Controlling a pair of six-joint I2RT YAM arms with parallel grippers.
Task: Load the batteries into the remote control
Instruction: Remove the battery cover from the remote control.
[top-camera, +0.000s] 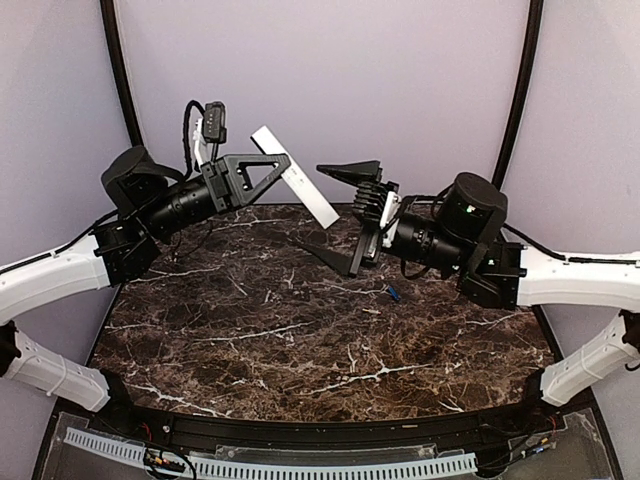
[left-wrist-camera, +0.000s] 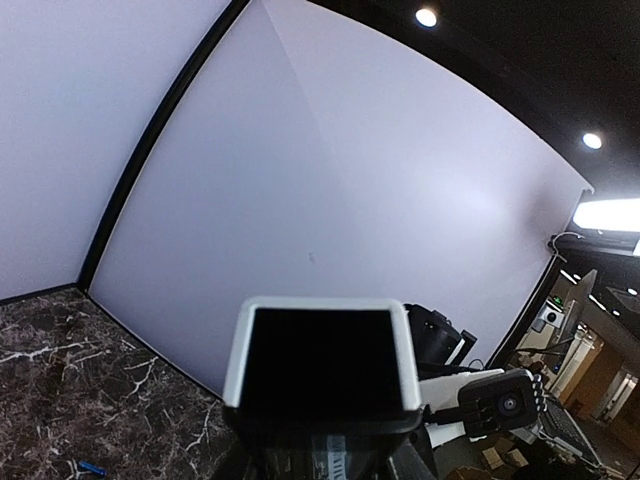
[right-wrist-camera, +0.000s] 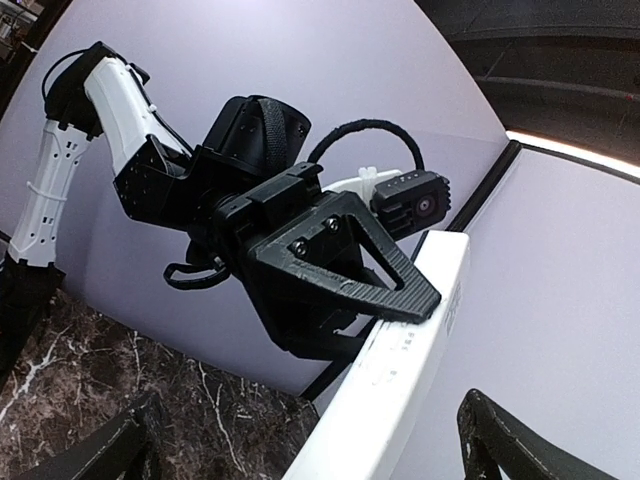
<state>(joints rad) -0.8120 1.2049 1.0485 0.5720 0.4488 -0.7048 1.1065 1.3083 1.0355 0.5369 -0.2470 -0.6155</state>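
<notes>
The left tool (top-camera: 274, 168) is raised above the far left part of the tabletop (top-camera: 250, 350), its fingers closed narrowly on the remote control (top-camera: 311, 198). The grip sits on the upper half of the white bar. The remote control is off the tabletop, tilted, its upper end toward the back wall and its lower end slanting down toward the middle of the far edge. From the left wrist view, the end of the remote control (left-wrist-camera: 320, 362) faces the camera as a dark rectangle with a white rim.

The right tool (top-camera: 312, 207) hangs over the far edge, right of the middle, with its fingers spread as wide as they go and nothing in them. The lower end of the remote control lies in the gap between those two fingers; whether either one touches it cannot be told. In the right wrist view the white bar (right-wrist-camera: 400, 380) runs up between the two dark fingertips (right-wrist-camera: 505, 440) to the left tool (right-wrist-camera: 345, 275).

One small blue battery (top-camera: 393, 293) lies alone on the tabletop, right of centre, beneath the right arm and well apart from the remote control.
</notes>
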